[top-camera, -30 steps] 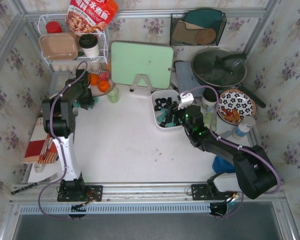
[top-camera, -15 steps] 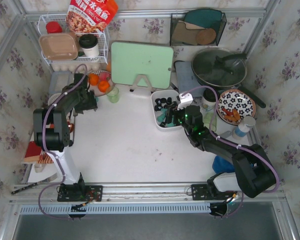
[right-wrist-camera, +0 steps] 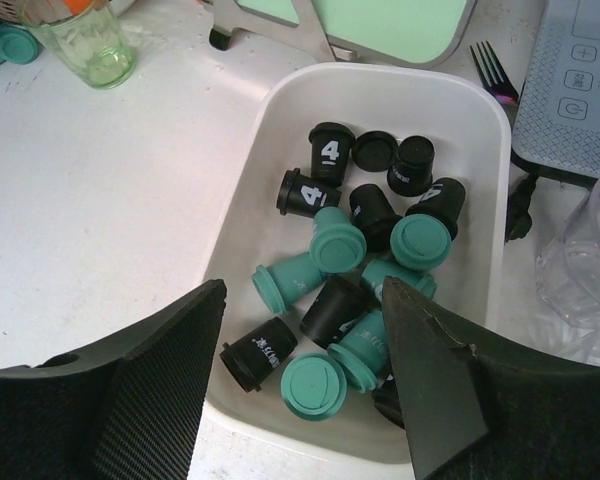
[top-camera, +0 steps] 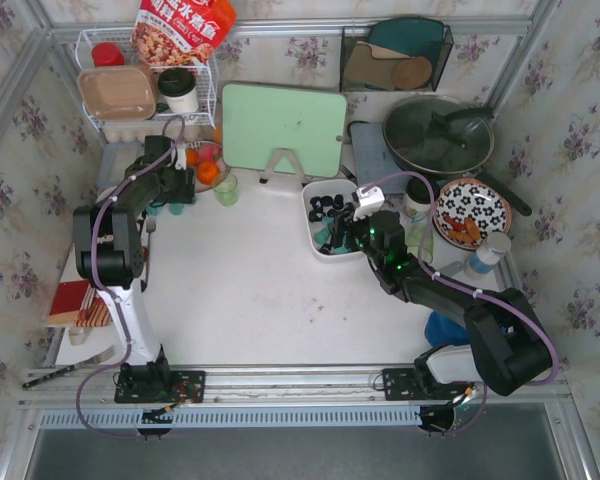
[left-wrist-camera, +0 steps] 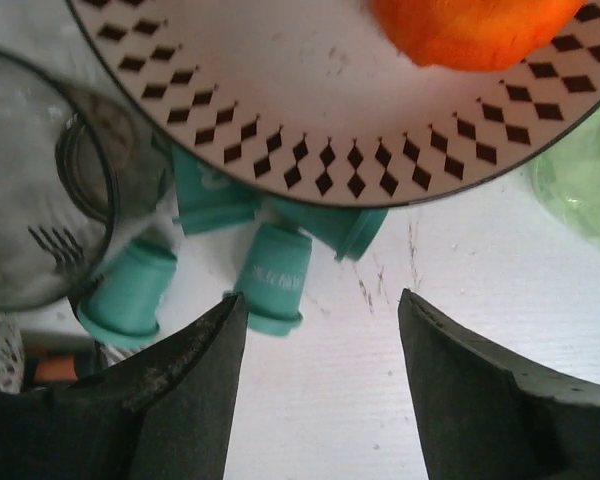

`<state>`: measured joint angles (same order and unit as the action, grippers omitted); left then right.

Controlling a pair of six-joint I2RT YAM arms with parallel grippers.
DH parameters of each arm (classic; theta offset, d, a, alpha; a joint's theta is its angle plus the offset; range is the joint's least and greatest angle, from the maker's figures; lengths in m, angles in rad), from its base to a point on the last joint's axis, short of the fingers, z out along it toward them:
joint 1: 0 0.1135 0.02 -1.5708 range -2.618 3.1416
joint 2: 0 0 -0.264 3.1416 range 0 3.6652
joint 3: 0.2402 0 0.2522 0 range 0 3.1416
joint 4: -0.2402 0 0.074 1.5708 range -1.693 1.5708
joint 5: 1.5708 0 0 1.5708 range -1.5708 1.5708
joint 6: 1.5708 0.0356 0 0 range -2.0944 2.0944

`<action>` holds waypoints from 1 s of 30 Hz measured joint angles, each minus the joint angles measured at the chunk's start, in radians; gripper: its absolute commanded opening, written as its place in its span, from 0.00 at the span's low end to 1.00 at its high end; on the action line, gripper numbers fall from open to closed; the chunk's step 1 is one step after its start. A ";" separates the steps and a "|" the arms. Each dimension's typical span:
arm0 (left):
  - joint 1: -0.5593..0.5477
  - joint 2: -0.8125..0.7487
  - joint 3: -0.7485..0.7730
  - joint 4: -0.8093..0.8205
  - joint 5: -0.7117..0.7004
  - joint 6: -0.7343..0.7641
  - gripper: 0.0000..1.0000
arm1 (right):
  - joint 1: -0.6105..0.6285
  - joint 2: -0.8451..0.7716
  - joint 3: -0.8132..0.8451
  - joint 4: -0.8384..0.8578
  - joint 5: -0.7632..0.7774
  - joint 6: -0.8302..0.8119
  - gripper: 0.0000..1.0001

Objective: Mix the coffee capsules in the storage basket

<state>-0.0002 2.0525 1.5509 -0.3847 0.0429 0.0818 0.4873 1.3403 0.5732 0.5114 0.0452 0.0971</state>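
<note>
**Current state.** The storage basket [right-wrist-camera: 280, 160] stands on the desk [right-wrist-camera: 130, 200], right of centre, just in front of the green board [right-wrist-camera: 390, 20]. It holds the coffee capsules [right-wrist-camera: 338, 242] in a loose heap. The black ones gather mostly at the far end, while the teal ones lie in the middle and at the near end. The two colours are only partly interleaved.

The right hand [right-wrist-camera: 305, 290] hangs above the near end of the basket. Its jaws are spread wide and it holds nothing.

**Outlying items.** Well apart, at the far left of the desk, several loose teal capsules [left-wrist-camera: 273, 280] lie on their sides. They are tucked against and partly under the rim of a diamond-patterned plate [left-wrist-camera: 310, 130], which carries an orange [left-wrist-camera: 460, 30]. The left hand [left-wrist-camera: 320, 330] hovers directly over them, jaws wide and empty.

**Step in hand (judgement).** The step appears to be collecting a stray teal capsule for the basket. The mixing itself appears unfinished.

**Next move (judgement).**
- Lower the left hand so its jaws straddle the middle capsule.
- Close across the tapered body.
- Clear the plate rim and the adjacent clear glass [left-wrist-camera: 30, 180].
- Avoid nudging the touching neighbours.
</note>
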 measured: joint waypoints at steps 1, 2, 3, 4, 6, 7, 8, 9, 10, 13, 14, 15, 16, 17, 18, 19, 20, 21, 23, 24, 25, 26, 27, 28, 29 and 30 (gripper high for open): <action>0.000 0.014 0.020 -0.002 0.010 0.020 0.64 | 0.000 0.000 0.000 0.001 -0.003 -0.002 0.71; 0.001 0.029 0.042 -0.007 0.016 0.035 0.63 | 0.000 0.000 0.000 0.002 -0.005 -0.002 0.71; 0.003 0.046 0.070 -0.016 0.019 0.050 0.62 | 0.000 0.000 0.000 0.002 -0.008 -0.003 0.71; 0.004 0.069 0.110 -0.034 0.020 0.061 0.60 | 0.000 0.000 0.000 0.004 -0.014 -0.005 0.71; 0.006 0.113 0.179 -0.067 0.018 0.081 0.57 | 0.002 0.000 0.000 0.006 -0.018 -0.006 0.71; 0.006 0.137 0.212 -0.105 0.017 0.093 0.56 | 0.002 0.000 0.000 0.006 -0.018 -0.007 0.71; 0.006 0.156 0.236 -0.121 0.018 0.100 0.51 | 0.002 0.000 0.000 0.006 -0.022 -0.008 0.71; 0.007 0.173 0.257 -0.143 0.032 0.104 0.49 | 0.003 0.000 0.000 0.006 -0.022 -0.010 0.71; 0.006 0.183 0.272 -0.163 0.035 0.105 0.46 | 0.003 0.000 0.000 0.006 -0.022 -0.010 0.71; 0.006 0.191 0.281 -0.198 0.044 0.105 0.42 | 0.004 0.000 0.000 0.006 -0.025 -0.017 0.71; 0.006 0.189 0.272 -0.196 0.043 0.106 0.41 | 0.005 0.001 0.000 0.007 -0.025 -0.018 0.71; 0.005 0.187 0.259 -0.195 0.031 0.108 0.41 | 0.006 0.001 0.000 0.007 -0.025 -0.018 0.71; 0.005 0.187 0.243 -0.204 0.025 0.106 0.41 | 0.006 0.002 0.000 0.007 -0.026 -0.018 0.71; 0.005 0.188 0.230 -0.225 0.024 0.103 0.41 | 0.006 0.003 0.000 0.007 -0.026 -0.019 0.71; 0.005 0.190 0.220 -0.248 0.019 0.099 0.42 | 0.006 0.003 0.000 0.007 -0.027 -0.019 0.71; 0.005 0.188 0.216 -0.256 0.013 0.095 0.42 | 0.006 0.003 0.000 0.007 -0.029 -0.021 0.71; 0.005 0.184 0.214 -0.257 0.003 0.095 0.42 | 0.006 0.003 0.000 0.007 -0.029 -0.021 0.71; 0.004 0.181 0.211 -0.258 -0.006 0.091 0.42 | 0.007 0.003 0.000 0.007 -0.031 -0.021 0.71; 0.003 0.179 0.209 -0.272 -0.021 0.084 0.42 | 0.007 0.002 0.000 0.006 -0.034 -0.022 0.71; 0.003 0.179 0.208 -0.279 -0.026 0.079 0.42 | 0.007 0.001 0.000 0.007 -0.038 -0.022 0.71; 0.003 0.179 0.207 -0.288 -0.033 0.075 0.43 | 0.008 0.000 0.000 0.007 -0.040 -0.022 0.71; 0.003 0.178 0.205 -0.296 -0.040 0.070 0.43 | 0.008 0.000 0.000 0.007 -0.041 -0.022 0.71; 0.002 0.177 0.203 -0.301 -0.048 0.064 0.45 | 0.008 0.000 0.000 0.007 -0.041 -0.022 0.71; 0.002 0.173 0.198 -0.305 -0.052 0.055 0.48 | 0.008 0.000 0.000 0.007 -0.042 -0.022 0.71; 0.000 0.164 0.188 -0.309 -0.055 0.051 0.50 | 0.008 0.000 0.000 0.007 -0.045 -0.022 0.71; -0.002 0.150 0.174 -0.314 -0.057 0.045 0.51 | 0.008 0.000 0.000 0.007 -0.045 -0.022 0.71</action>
<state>-0.0017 2.2024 1.7245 -0.6983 -0.0139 0.1272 0.4957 1.3403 0.5732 0.5182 0.0006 0.0753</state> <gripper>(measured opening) 0.460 0.713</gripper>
